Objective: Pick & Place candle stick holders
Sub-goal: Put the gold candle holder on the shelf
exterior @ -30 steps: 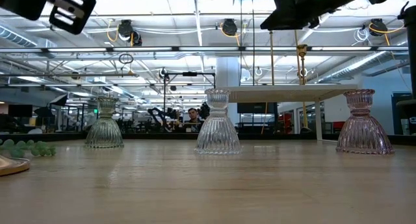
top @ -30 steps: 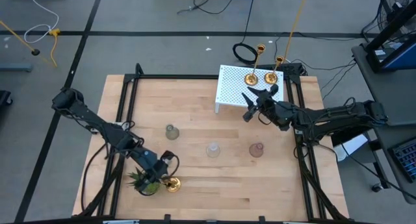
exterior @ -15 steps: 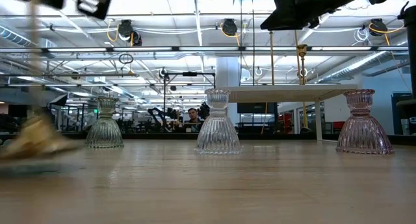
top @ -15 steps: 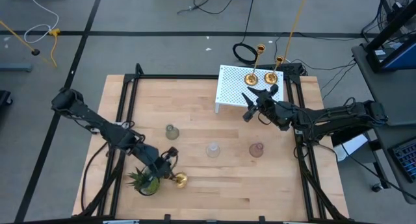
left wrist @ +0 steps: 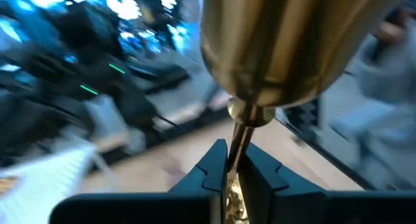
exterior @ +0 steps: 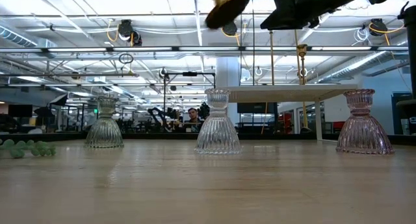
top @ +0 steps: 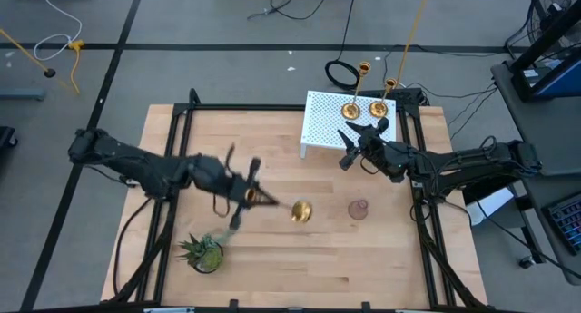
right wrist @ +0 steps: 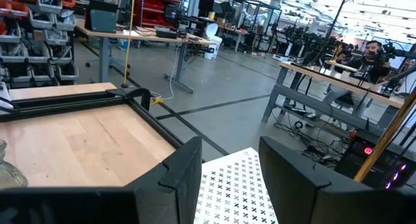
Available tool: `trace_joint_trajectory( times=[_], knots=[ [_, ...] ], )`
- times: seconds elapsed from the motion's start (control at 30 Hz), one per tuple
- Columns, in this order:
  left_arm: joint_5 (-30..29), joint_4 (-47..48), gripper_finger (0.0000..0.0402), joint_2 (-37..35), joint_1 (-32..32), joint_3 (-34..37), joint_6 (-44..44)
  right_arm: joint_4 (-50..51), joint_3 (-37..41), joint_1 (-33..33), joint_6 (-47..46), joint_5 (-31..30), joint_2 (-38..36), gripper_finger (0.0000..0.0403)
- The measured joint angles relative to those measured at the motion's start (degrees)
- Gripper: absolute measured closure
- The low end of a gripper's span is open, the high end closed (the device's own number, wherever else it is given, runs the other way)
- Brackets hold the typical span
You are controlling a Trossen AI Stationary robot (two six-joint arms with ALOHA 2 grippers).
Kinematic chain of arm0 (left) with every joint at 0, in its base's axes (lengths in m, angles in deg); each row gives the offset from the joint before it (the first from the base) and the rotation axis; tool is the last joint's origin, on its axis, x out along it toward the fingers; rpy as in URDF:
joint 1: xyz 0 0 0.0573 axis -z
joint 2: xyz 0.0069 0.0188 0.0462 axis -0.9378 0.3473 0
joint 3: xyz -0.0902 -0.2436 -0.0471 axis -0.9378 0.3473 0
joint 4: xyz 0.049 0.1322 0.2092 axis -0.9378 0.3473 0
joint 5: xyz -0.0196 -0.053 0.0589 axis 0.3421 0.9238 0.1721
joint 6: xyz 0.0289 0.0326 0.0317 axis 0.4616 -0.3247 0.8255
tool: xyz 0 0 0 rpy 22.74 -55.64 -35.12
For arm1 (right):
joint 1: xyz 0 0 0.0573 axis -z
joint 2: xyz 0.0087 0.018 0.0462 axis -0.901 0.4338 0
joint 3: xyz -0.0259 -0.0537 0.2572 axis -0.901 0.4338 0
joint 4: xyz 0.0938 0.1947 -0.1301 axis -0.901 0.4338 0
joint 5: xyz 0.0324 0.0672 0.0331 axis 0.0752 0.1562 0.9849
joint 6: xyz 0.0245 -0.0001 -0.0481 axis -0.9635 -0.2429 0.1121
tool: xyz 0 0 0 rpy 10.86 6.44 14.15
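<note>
The third brass holder point(top: 300, 211) was found lifted clear of the table and carried over its middle, its round base appearing directly above the spot where the clear glass holder point(exterior: 218, 123) stood in the low view; a second before it had lain at the table's near-left edge beside the potted plant point(top: 203, 253). The thin stem was seen clamped between the closed fingers of the left gripper point(left wrist: 231, 175) in the left wrist view, so a firm grasp was recorded. The move was judged to be the transport leg toward the white perforated shelf point(top: 327, 124) at the far right, where two brass holders point(top: 351, 108) were already standing (one more brass piece to join them, presumably). The greenish glass holder point(exterior: 104, 125) and the pink glass holder point(top: 359, 209) were noted untouched on the table. The right gripper point(top: 361, 150) was held unchanged just in front of the shelf, fingers parted and empty. Hard to make out: the left arm and holder were motion-blurred from above; the clear and greenish glass holders were covered in that view; only the base's underside point(exterior: 227, 10) showed at the low view's top edge.
</note>
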Motion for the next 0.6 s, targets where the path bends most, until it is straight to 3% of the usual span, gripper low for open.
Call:
trace_joint_trajectory(
  times=[0.23, 0.43, 0.6],
  knots=[
    [-0.1, 4.9, 0.0385, 5.8, -11.8, -14.7, -4.6, 0.0, 0.0, 0.0, 0.6, 0.0, 0.0, 0.0259],
    [-0.1, 12.5, 0.0372, 16.9, -22.0, -28.4, -4.1, 3.8, 0.4, 0.0, -4.9, -0.1, 0.0, 0.0259],
    [0.2, 15.1, 0.0381, 24.5, -28.6, -37.5, -4.2, 4.9, 5.2, 0.0, -8.6, -0.1, 0.0, 0.0259]
  ],
)
